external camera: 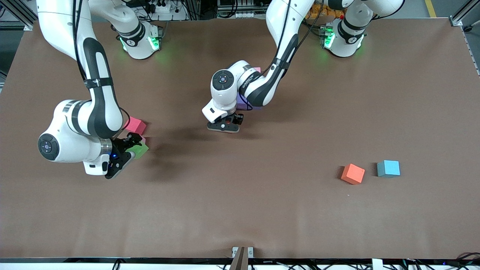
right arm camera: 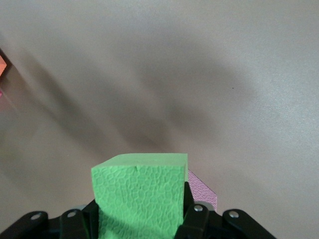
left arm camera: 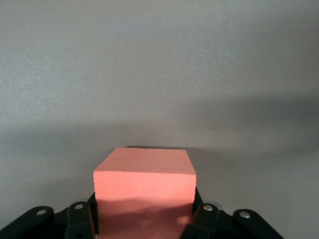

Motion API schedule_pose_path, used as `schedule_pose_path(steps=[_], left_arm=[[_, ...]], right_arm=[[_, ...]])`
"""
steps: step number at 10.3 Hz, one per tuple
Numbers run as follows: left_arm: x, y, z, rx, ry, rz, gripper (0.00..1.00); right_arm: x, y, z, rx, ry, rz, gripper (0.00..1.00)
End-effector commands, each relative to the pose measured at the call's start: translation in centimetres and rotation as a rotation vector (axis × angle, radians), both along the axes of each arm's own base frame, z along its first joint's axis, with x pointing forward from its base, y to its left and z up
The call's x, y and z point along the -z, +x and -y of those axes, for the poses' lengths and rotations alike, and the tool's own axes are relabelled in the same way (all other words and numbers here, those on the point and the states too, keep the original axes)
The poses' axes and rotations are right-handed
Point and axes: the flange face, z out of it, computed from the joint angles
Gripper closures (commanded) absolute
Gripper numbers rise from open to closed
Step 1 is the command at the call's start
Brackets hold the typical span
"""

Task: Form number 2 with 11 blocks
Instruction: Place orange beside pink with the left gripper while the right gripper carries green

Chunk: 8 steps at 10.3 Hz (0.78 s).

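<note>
My left gripper (external camera: pixel 224 127) reaches down low over the middle of the table. In the left wrist view it (left arm camera: pixel 144 216) is shut on a coral-red block (left arm camera: pixel 144 179); the hand hides this block in the front view. My right gripper (external camera: pixel 129 150) is toward the right arm's end, shut on a green block (external camera: pixel 139 150) (right arm camera: pixel 139 191). A pink-red block (external camera: pixel 135 125) lies just beside it, and a purplish-pink block (right arm camera: pixel 202 191) sits on the table below the green one. A purple block (external camera: pixel 243 103) and a pink block (external camera: pixel 257 69) peek out under the left arm, which hides the rest of the number 2.
An orange block (external camera: pixel 353 173) and a light blue block (external camera: pixel 388 168) lie side by side toward the left arm's end, nearer the front camera. The brown table (external camera: pixel 240 210) stretches bare between them and the right gripper.
</note>
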Motion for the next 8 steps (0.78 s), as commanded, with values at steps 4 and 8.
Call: schedule_pose_path(steps=[4, 8], left_arm=[[0.3, 0.17, 0.72, -0.041, -0.04, -0.013, 0.47], [0.96, 0.17, 0.44, -0.045, -0.03, -0.02, 0.42]], right_arm=[[0.46, -0.11, 0.59, 0.006, -0.017, -0.005, 0.83], [0.56, -0.09, 0.66, 0.007, -0.017, -0.001, 0.83]])
